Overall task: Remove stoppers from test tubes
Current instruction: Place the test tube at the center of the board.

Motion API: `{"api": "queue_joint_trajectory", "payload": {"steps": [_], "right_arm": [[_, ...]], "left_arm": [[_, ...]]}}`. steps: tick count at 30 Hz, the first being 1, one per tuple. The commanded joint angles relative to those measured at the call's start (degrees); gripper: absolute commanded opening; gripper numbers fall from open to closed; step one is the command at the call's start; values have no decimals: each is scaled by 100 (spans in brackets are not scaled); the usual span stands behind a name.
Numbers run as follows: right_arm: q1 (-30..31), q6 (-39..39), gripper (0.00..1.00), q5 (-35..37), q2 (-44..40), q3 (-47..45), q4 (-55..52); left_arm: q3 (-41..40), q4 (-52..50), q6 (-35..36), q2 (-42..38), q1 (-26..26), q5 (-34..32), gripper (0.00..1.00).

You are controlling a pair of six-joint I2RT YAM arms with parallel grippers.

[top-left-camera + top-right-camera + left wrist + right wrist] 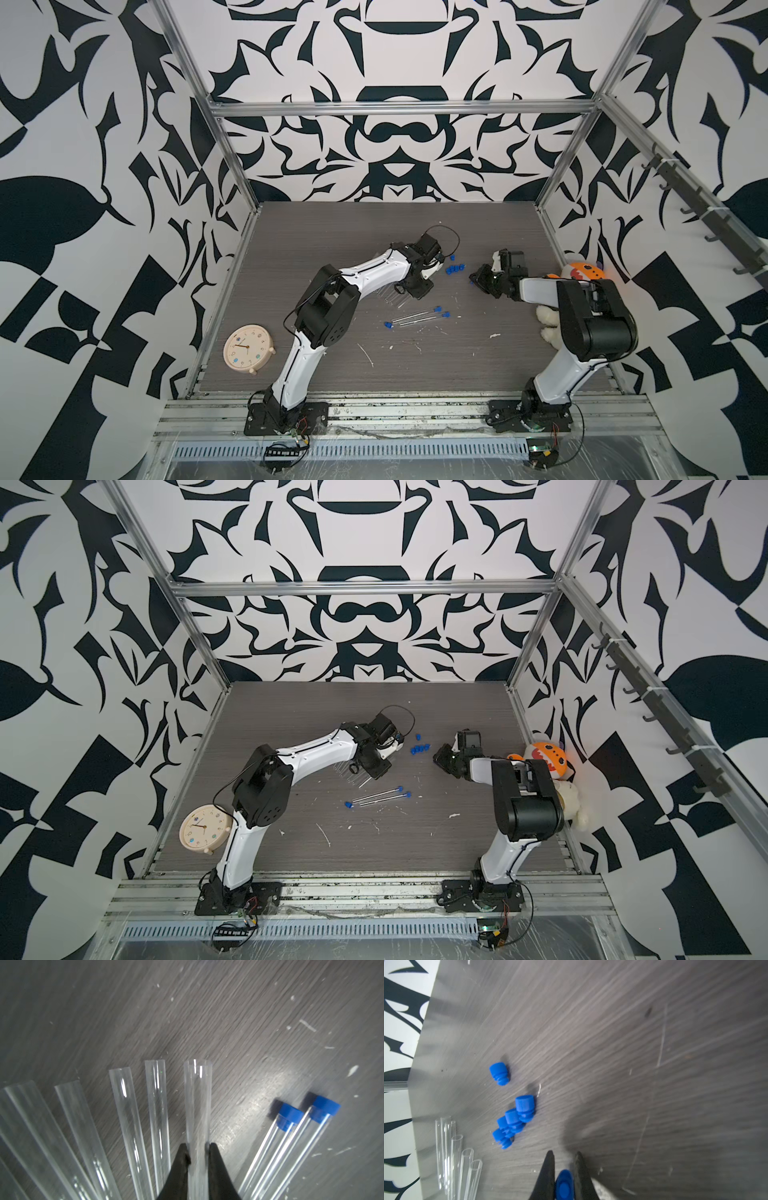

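My left gripper [197, 1146] is shut on a clear, open-ended test tube [198, 1101] that points away from the camera just above the table. Several more open test tubes [126, 1115] lie fanned out beside it. On its other side lie two tubes with blue stoppers [291, 1114] in their ends. In both top views these stoppered tubes [419, 318] lie mid-table, nearer the front than the left gripper [415, 291]. My right gripper [564, 1154] is shut on one blue stopper [564, 1185]. Several loose stoppers [512, 1122] are piled on the table just beyond it [455, 269].
A cream alarm clock [248, 348] stands at the front left beside the left arm's base. An orange plush toy [582, 272] and a white one [546, 320] sit against the right wall behind the right arm. White flecks [365, 355] dot the grey table.
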Motion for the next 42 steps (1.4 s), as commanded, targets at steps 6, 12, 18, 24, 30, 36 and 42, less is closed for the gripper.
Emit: {"api": "queue_joint_trajectory", "payload": {"steps": [6, 12, 18, 24, 30, 36, 42], "right_arm": [[-40, 71, 0, -17, 246, 107, 365], [-45, 102, 7, -14, 350, 127, 422], [-41, 105, 13, 33, 263, 85, 418], [-45, 81, 21, 70, 82, 32, 411], [-44, -64, 32, 131, -203, 74, 162], [-38, -276, 39, 277, -625, 97, -215], [-12, -730, 43, 457, -1310, -54, -948]], "left_arm": [[137, -215, -16, 223, 27, -145, 0], [199, -272, 13, 350, 14, -243, 0], [155, -202, -33, 346, 13, -218, 2], [172, -190, -86, 299, 13, -159, 18], [212, -213, -69, 111, 13, -123, 43], [309, -311, -68, -154, 13, -249, 50], [-105, -293, 161, -677, -106, -281, 52]]}}
